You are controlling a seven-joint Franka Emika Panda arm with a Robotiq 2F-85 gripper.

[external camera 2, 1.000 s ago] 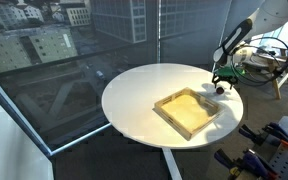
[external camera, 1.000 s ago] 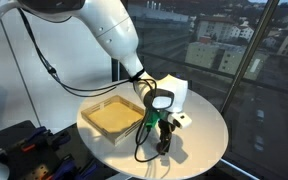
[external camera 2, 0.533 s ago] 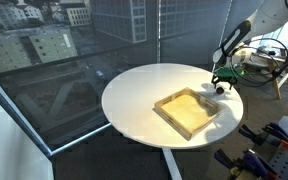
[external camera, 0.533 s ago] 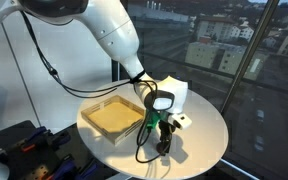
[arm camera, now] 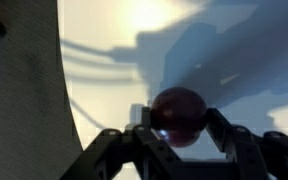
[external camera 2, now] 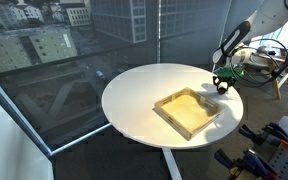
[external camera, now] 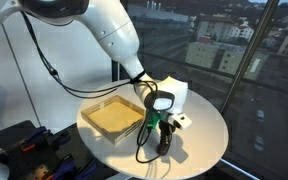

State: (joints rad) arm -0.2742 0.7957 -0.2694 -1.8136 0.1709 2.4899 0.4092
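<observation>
- Now my fingers (arm camera: 220,130) are closing around the small dark-red round ball (arm camera: 177,112), which sits centred between them with no long axis.
- It sits just beside a corner of the shallow wooden tray (external camera: 94,108).

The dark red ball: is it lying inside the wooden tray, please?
No, the dark red ball sits in the gripper on the white table, outside the wooden tray.

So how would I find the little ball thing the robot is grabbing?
Find the round white table by the big window, then the shallow wooden tray lying on it. Just past the tray, near the table's edge, the tool is closing around a small dark red ball. It is the only ball there, and it is much darker than the pale tray and tabletop.
</observation>
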